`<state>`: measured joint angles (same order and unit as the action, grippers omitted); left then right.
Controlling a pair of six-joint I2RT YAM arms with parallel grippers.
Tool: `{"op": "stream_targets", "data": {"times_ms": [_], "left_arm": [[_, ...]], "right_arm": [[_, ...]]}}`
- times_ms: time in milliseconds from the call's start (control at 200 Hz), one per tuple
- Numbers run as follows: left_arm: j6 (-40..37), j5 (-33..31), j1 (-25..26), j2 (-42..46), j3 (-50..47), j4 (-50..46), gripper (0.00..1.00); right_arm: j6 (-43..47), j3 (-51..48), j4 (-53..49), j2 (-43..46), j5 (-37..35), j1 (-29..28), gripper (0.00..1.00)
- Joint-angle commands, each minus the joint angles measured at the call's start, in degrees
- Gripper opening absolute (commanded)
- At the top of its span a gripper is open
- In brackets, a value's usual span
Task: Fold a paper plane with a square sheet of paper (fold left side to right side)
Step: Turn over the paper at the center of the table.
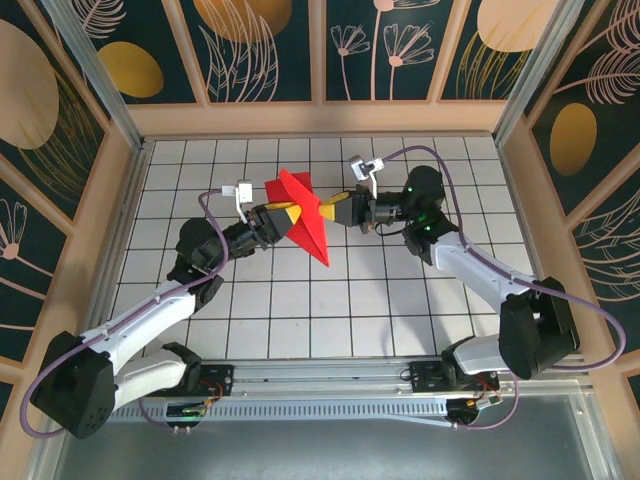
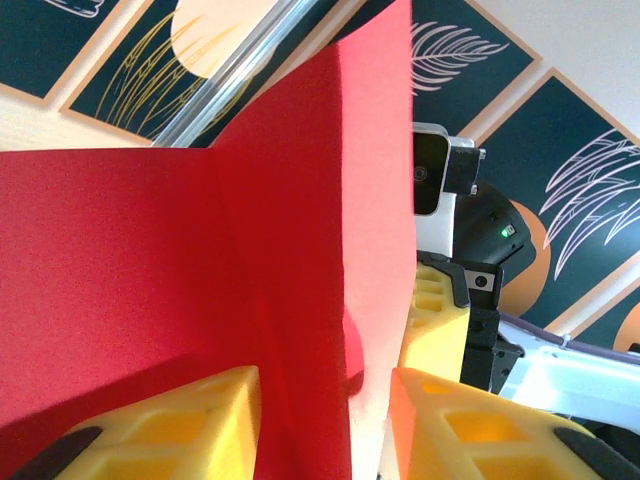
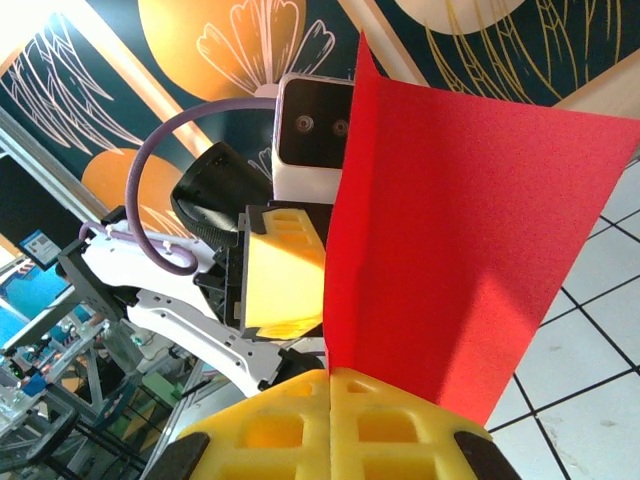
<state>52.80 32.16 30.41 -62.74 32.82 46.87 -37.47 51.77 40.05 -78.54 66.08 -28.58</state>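
Red paper, already folded into a pointed shape, hangs in the air between your two grippers, clear of the gridded table. Your right gripper is clenched on it: in the right wrist view the two yellow fingers meet with no gap, and the paper rises straight out of the seam between them, with a crease standing up above the tips and one broad flap spreading to the right of them. Your left gripper faces the right one from the other side of the paper. Its yellow fingers stand apart, released, with a creased fold of the paper running down into the gap between them. You cannot tell from these views whether either pad touches the paper.
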Motion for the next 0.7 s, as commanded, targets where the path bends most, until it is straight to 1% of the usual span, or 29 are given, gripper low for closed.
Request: {"op": "stream_targets", "data": {"times_ms": [0, 120, 365, 606, 696], "left_arm": [[-0.75, 0.69, 0.43, -0.28, 1.65, 2.17, 0.34], [-0.76, 0.58, 0.49, -0.44, 1.71, 1.92, 0.29], [-0.88, 0.16, 0.5, -0.11, 1.53, 1.31, 0.16], [-1.1, -0.59, 0.48, 0.24, 1.47, 0.49, 0.07], [-0.96, -0.75, 0.5, 0.34, 1.37, 0.5, 0.05]], "right_arm": [[0.12, 2.27, 0.29, -0.8, 0.71, -0.73, 0.0], [0.04, 2.55, 0.25, -1.26, 0.59, -1.02, 0.0], [0.33, 2.64, -0.37, -1.57, 0.06, -1.06, 0.0], [1.58, 3.05, -2.69, -1.61, -1.04, -0.88, 0.0], [2.26, 3.4, -4.05, -1.23, -1.63, -0.7, 0.0]]}}
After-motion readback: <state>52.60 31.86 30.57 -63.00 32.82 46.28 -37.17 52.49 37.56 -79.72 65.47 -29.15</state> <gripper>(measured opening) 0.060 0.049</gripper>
